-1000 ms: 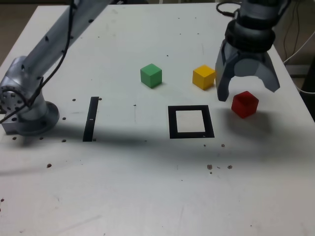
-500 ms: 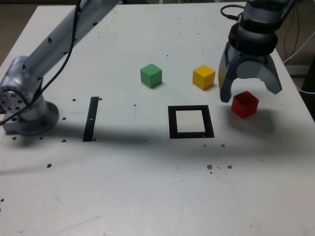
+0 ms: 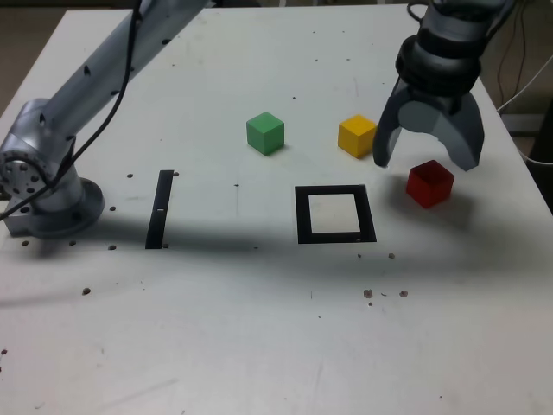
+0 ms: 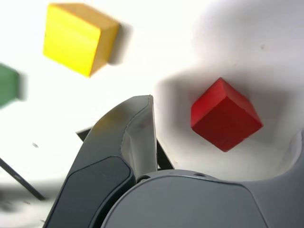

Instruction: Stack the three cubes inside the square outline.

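On a white table (image 3: pixel 259 346) speckled with small dark marks, my gripper (image 3: pixel 425 160) hung in the upper right of the exterior view with its two grey jaws spread wide and nothing between them. The red cube (image 3: pixel 429 183) sat on the table just below and between the jaw tips, free of both; in the wrist view the red cube (image 4: pixel 225 115) lay corner-on in shadow beside one dark finger (image 4: pixel 124 156). The yellow cube (image 3: pixel 357 136) stood just to the exterior view's left of my gripper, and the green cube (image 3: pixel 265 133) further left, near the upper centre of the frame. The square outline (image 3: pixel 301 216), a thick black frame with a white middle, lay at centre right, below the yellow cube and left of the red one, and held no cube. A narrow black strip (image 3: pixel 160 208) lay at centre left. My arm's grey base (image 3: pixel 43 186) stood at the left edge. No label or writing was legible anywhere.
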Robot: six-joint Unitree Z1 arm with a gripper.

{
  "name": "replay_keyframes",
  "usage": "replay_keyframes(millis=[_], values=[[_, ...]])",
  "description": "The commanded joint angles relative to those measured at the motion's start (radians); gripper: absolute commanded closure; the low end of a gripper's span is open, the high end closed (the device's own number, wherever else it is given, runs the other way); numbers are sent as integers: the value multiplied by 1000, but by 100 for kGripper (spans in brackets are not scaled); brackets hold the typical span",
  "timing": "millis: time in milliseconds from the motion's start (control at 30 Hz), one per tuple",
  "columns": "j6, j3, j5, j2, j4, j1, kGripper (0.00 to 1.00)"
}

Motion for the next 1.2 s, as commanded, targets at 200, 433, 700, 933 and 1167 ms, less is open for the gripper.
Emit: replay_keyframes(millis=[200, 433, 700, 933, 1167], values=[[180, -4, 20, -21, -18, -4, 0], [257, 3, 38, -22, -30, -11, 1], [301, 20, 60, -17, -53, -24, 1], [322, 44, 86, -16, -76, -50, 1], [333, 42, 87, -7, -92, -53, 1]])
